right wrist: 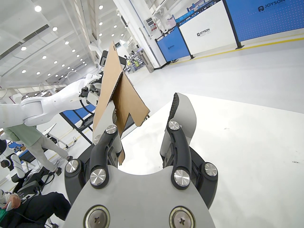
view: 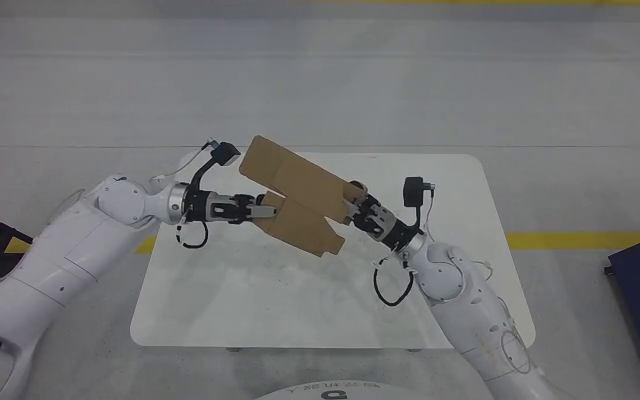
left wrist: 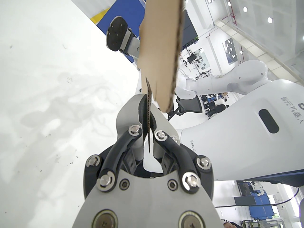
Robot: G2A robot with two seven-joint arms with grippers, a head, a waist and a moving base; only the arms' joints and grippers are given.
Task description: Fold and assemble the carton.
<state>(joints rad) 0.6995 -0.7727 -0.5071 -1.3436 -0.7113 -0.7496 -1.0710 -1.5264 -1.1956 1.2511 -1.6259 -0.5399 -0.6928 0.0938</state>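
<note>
Pinching the flat carton [view: 295, 195] by one edge, the left gripper [view: 266, 211] holds it tilted above the table [view: 200, 300], likely so its panels can swing open. At its far edge, the right gripper [view: 356, 207] stands spread, one finger against the cardboard, apparently ready to push.

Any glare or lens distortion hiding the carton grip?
Top view: even light, no glare on carton. Left wrist view: edges bend, faint reflections on table, left hand shut on carton plainly visible. Right wrist view: bright ceiling lamps, right hand open.
</note>
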